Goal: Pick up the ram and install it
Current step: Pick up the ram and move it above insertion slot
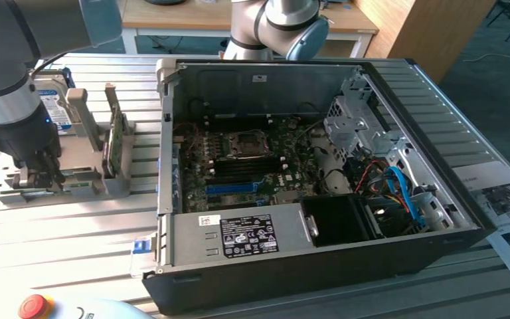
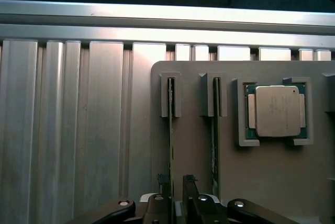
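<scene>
– Well, the ram (image 2: 170, 130) is standing on edge in a slot of the grey holder (image 2: 193, 145); the gripper (image 2: 176, 187) is hanging over it, jaws spread either side, gripping nothing.
– It is looking light, stiff, brittle; its thin long edges are probably offering the safest hold, clear of chips; the ribbed metal worktop (image 2: 78, 130) is carrying holder and open computer case (image 1: 326, 272); wooden desks (image 1: 184, 16) are standing behind.

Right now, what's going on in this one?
The arm's gripper hangs low over the grey holder beside the open computer case. Its jaws stand open on either side of the ram, which sits edge-up in its slot, not yet lifted. A second stick and a processor chip sit in neighbouring recesses.
</scene>
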